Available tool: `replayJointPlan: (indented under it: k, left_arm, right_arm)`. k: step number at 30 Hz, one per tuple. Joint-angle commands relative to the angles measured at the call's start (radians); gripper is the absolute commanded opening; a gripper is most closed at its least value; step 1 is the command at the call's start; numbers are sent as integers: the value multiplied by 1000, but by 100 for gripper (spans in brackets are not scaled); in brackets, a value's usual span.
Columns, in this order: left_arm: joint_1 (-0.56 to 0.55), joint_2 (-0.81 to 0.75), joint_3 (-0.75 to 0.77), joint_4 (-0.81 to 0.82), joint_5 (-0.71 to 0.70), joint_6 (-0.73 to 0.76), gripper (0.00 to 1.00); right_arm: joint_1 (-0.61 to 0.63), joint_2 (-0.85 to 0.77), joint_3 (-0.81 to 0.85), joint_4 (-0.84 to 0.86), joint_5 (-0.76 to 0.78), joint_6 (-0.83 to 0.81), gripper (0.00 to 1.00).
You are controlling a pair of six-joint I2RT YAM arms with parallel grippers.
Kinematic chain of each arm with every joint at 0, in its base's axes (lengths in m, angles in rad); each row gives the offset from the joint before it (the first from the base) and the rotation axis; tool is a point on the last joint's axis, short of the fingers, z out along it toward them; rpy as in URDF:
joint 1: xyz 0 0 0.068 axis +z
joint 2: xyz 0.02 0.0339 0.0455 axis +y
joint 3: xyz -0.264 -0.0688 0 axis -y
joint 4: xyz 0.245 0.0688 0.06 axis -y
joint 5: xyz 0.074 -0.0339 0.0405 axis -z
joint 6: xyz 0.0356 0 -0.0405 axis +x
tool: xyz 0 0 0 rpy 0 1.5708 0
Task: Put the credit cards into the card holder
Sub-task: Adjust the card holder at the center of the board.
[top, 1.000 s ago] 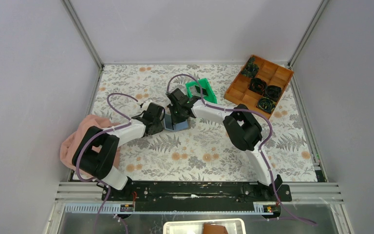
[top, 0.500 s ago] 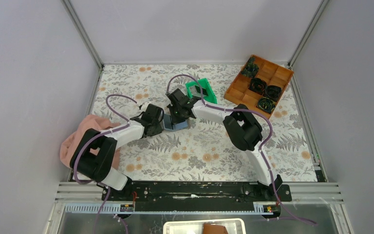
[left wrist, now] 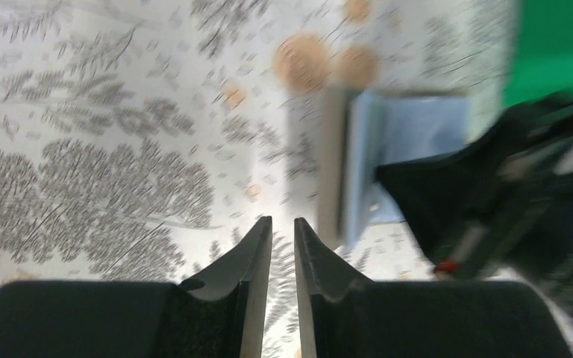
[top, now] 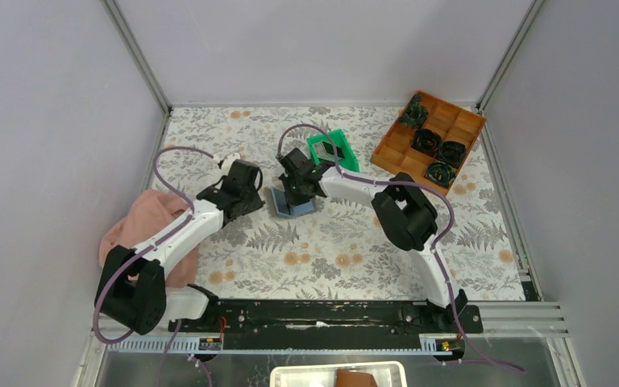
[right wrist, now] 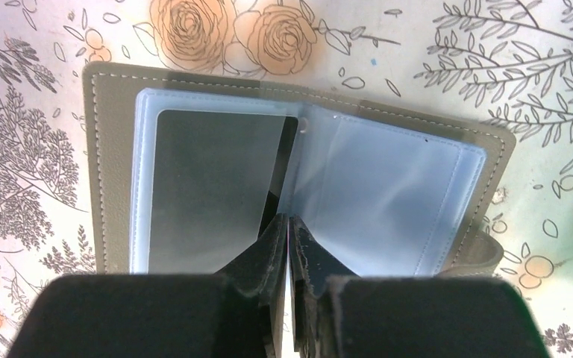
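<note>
Right hand [right wrist: 289, 224] fills the bottom of its own wrist view, its two fingers pressed almost together with only a hairline showing between them. The tips sit on the middle fold of the card holder [right wrist: 388, 194], which lies open on the flowered desk [top: 330, 258] with its left half tilted up. It has a grey outer edge and pale blue clear sleeves inside. A dark grey card [right wrist: 209, 186] lies in the sleeve on the left of the frame, with its inner lower corner right at the fingertips. Whether the fingers pinch that corner or only touch it I cannot tell.

Left hand [left wrist: 282, 224], at the bottom of its wrist view, has its fingers parted by a narrow gap with nothing between them and only the desk cover beyond. The picture is blurred. The card holder shows to the upper right of these fingers, apart from them, with the black right hand over its near side.

Seen from overhead, a pink cloth [top: 125, 234] lies at the lower left under the left arm. The card holder is near the middle of the frame, below the right hand and just right of the left hand. Beyond it, at upper centre, is a green bin [top: 346, 153]. A brown tray [top: 457, 121] of compartments, some holding dark things too small to make out, sits at the upper right.
</note>
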Motion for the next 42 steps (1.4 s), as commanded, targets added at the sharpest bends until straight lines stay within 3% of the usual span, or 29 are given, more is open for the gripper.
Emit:
replayJointPlan:
  k: [1,19,30,42]
  left_arm:
    - [4,0,123,0,19,-2,25]
    - [-61,27,0,270,266,-23,26]
    - [-86,62,-83,279,290,18,26]
    - [-86,105,-123,204,200,9,25]
  right_arm:
    - [12,-72,-32,-11,27,-16,11]
    - [77,-194,-302,85,65,142,9]
    - [95,-210,-348,125,77,212,8]
    - [95,-235,-343,92,108,200,8]
